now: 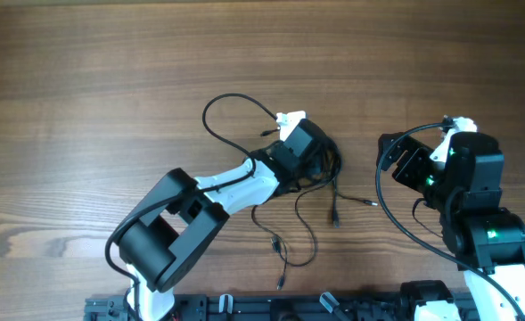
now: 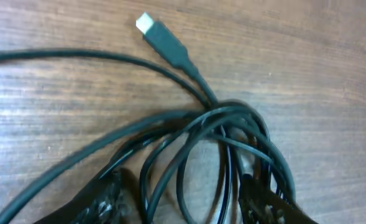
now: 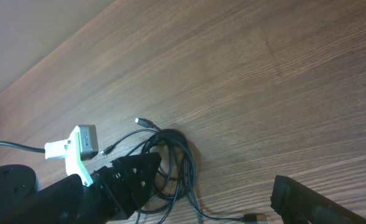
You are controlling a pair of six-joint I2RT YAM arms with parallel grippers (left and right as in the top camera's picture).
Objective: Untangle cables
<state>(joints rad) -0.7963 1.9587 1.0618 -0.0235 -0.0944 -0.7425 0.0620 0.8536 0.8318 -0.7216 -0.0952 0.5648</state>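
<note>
Item: cables (image 1: 332, 169), thin black cords, knotted in one bundle right of the desk (image 1: 84, 71) centre, with loose strands trailing toward the near edge and one short plug end pointing far-left. Handling, as judged: light, limp, smooth-jacketed, likely to slip. Best hold: a single strand just behind the plug (image 2: 161, 37), clear of the knot. Left claw (image 2: 183, 208): spread wide, astride the loops, nothing pinched. Right claw (image 1: 409, 165): fully open; apart, to the right. Room: bare wood far and left; near edge close.
</note>
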